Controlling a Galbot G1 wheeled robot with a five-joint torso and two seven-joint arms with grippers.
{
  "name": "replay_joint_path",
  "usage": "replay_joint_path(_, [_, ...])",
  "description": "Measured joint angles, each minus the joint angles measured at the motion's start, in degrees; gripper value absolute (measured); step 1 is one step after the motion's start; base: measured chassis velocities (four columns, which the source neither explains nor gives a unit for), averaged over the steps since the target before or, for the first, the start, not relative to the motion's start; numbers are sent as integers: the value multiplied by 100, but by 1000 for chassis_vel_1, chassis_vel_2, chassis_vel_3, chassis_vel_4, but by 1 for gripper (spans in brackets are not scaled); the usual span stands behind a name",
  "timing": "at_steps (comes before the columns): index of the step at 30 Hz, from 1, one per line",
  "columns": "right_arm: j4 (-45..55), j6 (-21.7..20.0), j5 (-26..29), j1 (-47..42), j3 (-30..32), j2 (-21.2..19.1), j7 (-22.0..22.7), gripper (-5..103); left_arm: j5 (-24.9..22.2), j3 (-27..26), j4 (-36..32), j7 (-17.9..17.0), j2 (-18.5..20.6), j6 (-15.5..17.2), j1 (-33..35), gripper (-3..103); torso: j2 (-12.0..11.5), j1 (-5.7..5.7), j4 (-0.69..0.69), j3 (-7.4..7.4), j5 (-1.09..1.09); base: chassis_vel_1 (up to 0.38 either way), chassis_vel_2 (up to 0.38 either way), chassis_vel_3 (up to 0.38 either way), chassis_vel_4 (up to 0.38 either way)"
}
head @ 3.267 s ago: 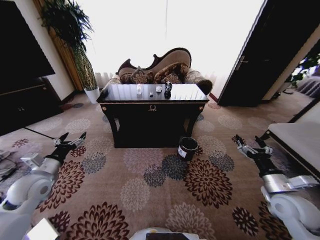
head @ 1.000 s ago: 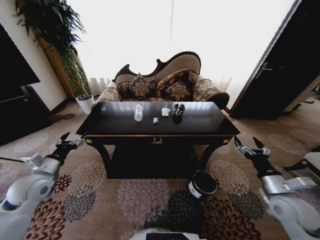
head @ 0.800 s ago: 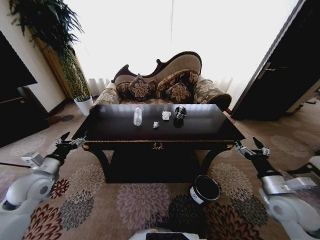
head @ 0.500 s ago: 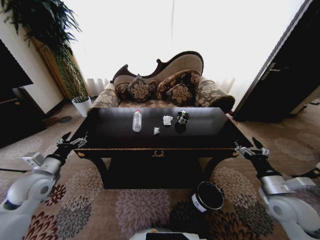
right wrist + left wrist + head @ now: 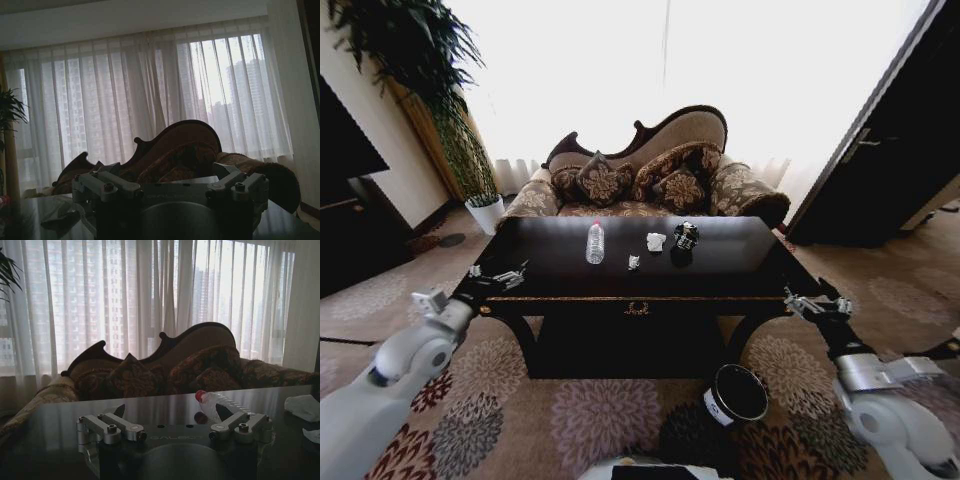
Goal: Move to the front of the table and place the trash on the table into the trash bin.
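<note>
Facing table (image 5: 740,262), bin (image 5: 736,394) standing below its right front corner; bottle (image 5: 594,243), can (image 5: 685,236), wad (image 5: 655,241), scrap (image 5: 633,262) lying mid-table, probably light, crushable, wanting mid-body grips; left gripper (image 5: 500,279), right gripper (image 5: 812,305) flanking table, splayed, empty.

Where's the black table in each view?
Head view: table at centre, whole top visible, trash on it.
Left wrist view: table, glossy top across the foreground.
Right wrist view: table, dark top in the foreground.
Shared landmark: sofa behind it.
</note>
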Motion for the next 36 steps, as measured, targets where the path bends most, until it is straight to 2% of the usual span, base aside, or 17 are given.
replay_joint_path(2, [-1, 5, 0, -15, 14, 23, -15, 100, -26, 618, 135, -173, 0, 56, -600, 100, 0, 0, 0, 0, -1, 0, 0, 0, 0])
replay_joint_path(3, [-1, 5, 0, -15, 14, 23, -15, 100, -26, 618, 135, -173, 0, 56, -600, 100, 0, 0, 0, 0, -1, 0, 0, 0, 0])
replay_joint_path(7, [-39, 20, -1, -29, 44, 57, -48, 100, -88, 1592, 278, -428, -120, 119, -1440, 100, 1, -3, 0, -1, -1, 0, 0, 0, 0])
replay_joint_path(8, [-39, 20, -1, -29, 44, 57, -48, 100, -88, 1592, 278, -428, -120, 119, -1440, 100, 1, -3, 0, -1, -1, 0, 0, 0, 0])
replay_joint_path(13, [-122, 27, 16, -14, 67, 43, -74, 100, -79, 2426, 578, -490, -328, 124, -2243, 100, 0, -2, 0, 0, 0, 0, 0, 0, 0])
replay_joint_path(23, [-234, 27, 48, 15, 95, 14, -107, 100, -141, 3276, 1134, -596, -885, 61, -3084, 100, 0, -3, 1, -1, 1, 0, 0, 0, 0])
replay_joint_path(31, [-329, 32, 61, 44, 95, -5, -132, 100, -70, 3678, 1471, -794, -1434, 59, -3334, 100, 0, -3, 1, -1, 0, 0, 0, 0, 0])
replay_joint_path(36, [-376, 34, 61, 75, 64, -5, -147, 100, -41, 3853, 1574, -846, -1585, 58, -3424, 100, 0, -2, 0, -1, 0, 0, 0, 0, 0])
